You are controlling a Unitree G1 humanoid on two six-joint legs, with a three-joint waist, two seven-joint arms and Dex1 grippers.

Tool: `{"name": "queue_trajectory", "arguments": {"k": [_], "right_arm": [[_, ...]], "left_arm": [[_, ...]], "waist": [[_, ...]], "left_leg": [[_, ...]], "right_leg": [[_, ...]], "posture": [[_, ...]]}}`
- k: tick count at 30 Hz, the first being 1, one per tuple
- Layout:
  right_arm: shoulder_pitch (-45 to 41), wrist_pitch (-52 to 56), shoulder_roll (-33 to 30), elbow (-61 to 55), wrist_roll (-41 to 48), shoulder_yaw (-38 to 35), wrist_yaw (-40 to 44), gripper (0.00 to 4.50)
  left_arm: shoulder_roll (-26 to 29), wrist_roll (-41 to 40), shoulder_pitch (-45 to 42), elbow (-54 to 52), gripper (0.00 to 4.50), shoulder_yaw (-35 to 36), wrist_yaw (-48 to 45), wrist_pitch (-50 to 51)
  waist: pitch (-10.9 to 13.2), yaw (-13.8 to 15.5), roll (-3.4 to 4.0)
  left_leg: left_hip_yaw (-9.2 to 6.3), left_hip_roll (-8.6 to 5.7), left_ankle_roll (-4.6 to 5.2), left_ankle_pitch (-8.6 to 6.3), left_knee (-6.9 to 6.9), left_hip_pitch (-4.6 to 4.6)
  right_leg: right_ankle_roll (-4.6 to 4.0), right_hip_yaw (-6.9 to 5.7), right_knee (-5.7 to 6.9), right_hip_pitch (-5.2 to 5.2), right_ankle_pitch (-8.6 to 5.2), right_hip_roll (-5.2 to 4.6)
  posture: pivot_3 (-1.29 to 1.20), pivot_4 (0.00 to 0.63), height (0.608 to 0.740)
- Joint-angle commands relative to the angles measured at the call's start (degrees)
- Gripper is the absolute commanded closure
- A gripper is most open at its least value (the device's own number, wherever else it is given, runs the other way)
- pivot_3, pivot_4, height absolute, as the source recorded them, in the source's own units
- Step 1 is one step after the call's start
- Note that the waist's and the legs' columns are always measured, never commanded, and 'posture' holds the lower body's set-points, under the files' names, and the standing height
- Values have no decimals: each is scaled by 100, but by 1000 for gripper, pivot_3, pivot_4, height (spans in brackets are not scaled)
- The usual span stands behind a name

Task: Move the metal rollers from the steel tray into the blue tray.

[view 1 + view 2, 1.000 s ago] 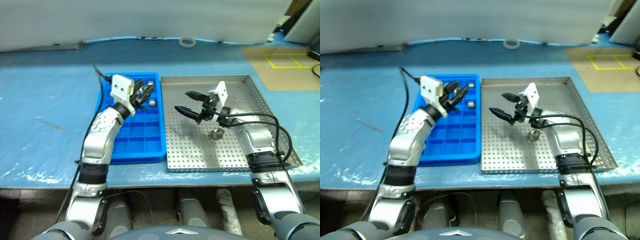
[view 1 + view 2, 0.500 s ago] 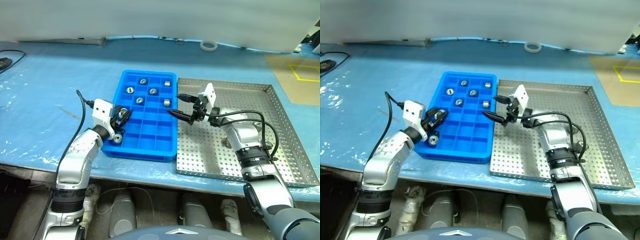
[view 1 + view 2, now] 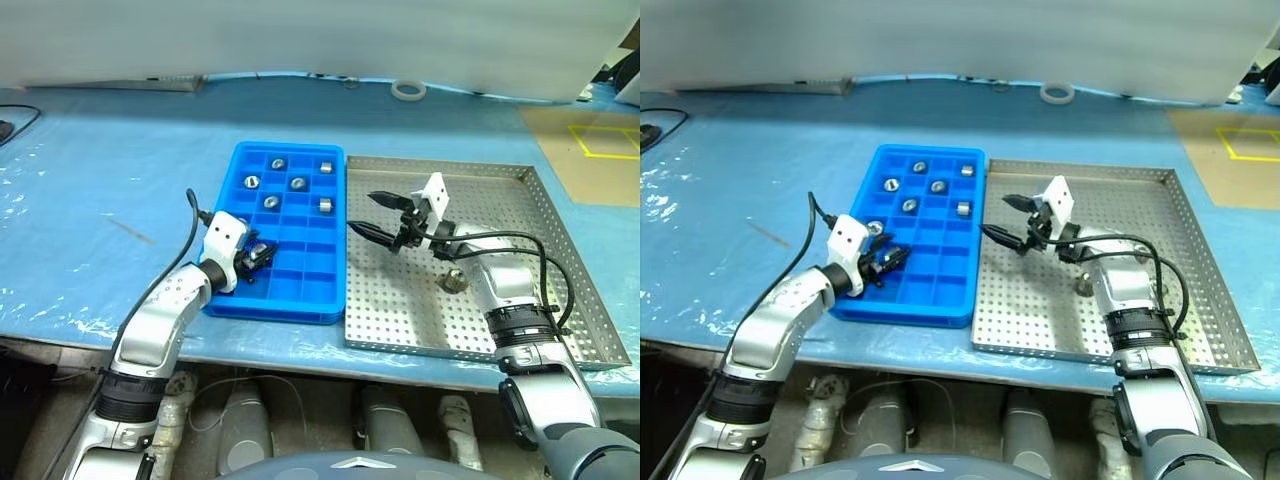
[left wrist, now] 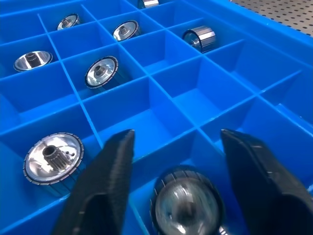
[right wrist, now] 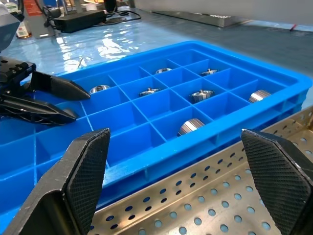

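Observation:
The blue tray (image 3: 285,312) lies left of the steel tray (image 3: 400,300) on the blue-covered table. Several metal rollers (image 3: 298,183) sit in the blue tray's far compartments. My left gripper (image 3: 262,252) is low over the blue tray's near-left part and open. In the left wrist view a roller (image 4: 186,205) lies in a compartment between its fingers (image 4: 105,186), with a gap on one side. One roller (image 3: 453,281) rests on the steel tray by my right forearm. My right gripper (image 3: 385,215) hovers open and empty over the steel tray's left edge.
A white tape ring (image 3: 407,90) lies at the table's far edge. A brown board with yellow markings (image 3: 590,140) is at the far right. A dark cable (image 3: 15,125) runs off at the far left.
The camera has shifted. My left gripper sank towards the blue tray's near-left compartments and opened, letting go of the roller it held. The right gripper stayed wide open.

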Motion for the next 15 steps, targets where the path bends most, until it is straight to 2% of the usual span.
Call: {"name": "queue_trajectory", "arguments": {"k": [1, 2, 6, 10, 15], "right_arm": [[47, 18, -104, -407, 104, -226, -98, 0], [100, 42, -142, -474, 145, -301, -129, 0], [406, 147, -423, -758, 233, -610, -216, 0], [624, 450, -707, -1053, 312, -801, -344, 0], [899, 881, -1034, -1432, 397, -1037, -506, 0]], "left_arm": [[35, -72, -174, 24, 517, 171, 9, -67], [-10, -233, -261, 18, 238, 213, -116, -99], [-118, -1036, -662, 82, 238, 214, -1183, -451], [-38, -1019, -1021, 496, 238, -45, -1847, -844], [-208, -1225, -1441, 985, 238, -179, -2478, -1030]], "waist": [[0, -7, 0], [0, -7, 0], [0, 31, 0], [-1, -30, 1], [-2, -143, 2]], "left_leg": [[0, 0, -1, 0, 0, 0], [0, 0, -1, 1, 0, 0], [1, -2, -1, 1, 0, -1], [11, -4, 0, 1, -3, 7], [31, -4, 2, 0, -6, 23]], "right_leg": [[-1, 1, 0, 0, 1, 1], [-2, 2, 0, 0, 1, 1], [-3, 7, -1, 0, 1, 1], [-3, 35, -3, 0, 1, 3], [-2, 79, -2, -1, 1, 6]], "posture": [[-206, 150, 740], [-218, 150, 740], [-237, 150, 740], [-283, 150, 740], [-338, 150, 740]]}}
